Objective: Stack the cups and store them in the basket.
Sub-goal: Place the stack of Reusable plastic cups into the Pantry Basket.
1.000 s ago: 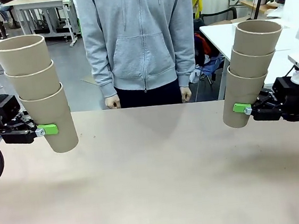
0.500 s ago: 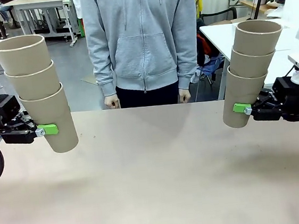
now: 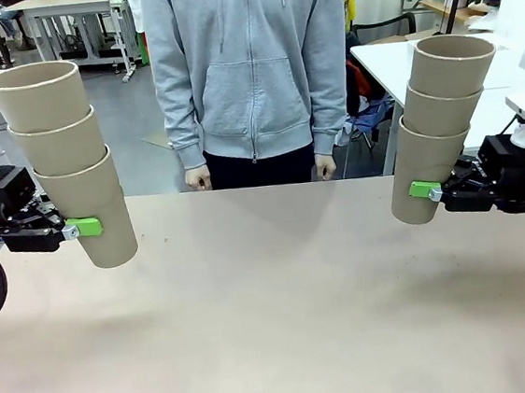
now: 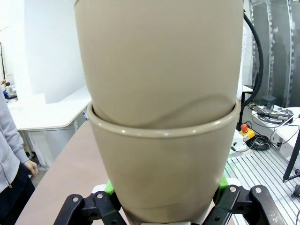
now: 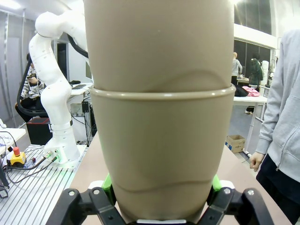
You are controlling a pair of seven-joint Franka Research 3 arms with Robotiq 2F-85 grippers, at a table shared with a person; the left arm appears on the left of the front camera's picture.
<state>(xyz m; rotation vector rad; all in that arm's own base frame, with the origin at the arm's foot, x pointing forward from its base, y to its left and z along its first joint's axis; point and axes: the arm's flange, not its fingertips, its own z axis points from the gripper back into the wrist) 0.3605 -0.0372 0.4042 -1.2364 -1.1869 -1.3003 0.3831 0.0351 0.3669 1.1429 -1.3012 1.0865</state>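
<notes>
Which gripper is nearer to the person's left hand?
Right. The right gripper, holding a cup stack, hangs a little to the robot's right of the person's left hand. The left gripper, holding the other stack, is across the table, past the person's right hand.

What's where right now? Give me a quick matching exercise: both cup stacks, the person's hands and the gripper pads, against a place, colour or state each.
1. left cup stack
2. right cup stack
3. person's hands
4. pads

A. green
B. clamped in the right gripper
C. hanging by the far edge of the table
D. clamped in the left gripper

Pairs: 1-D, 2-B, 3-C, 4-A.
</notes>
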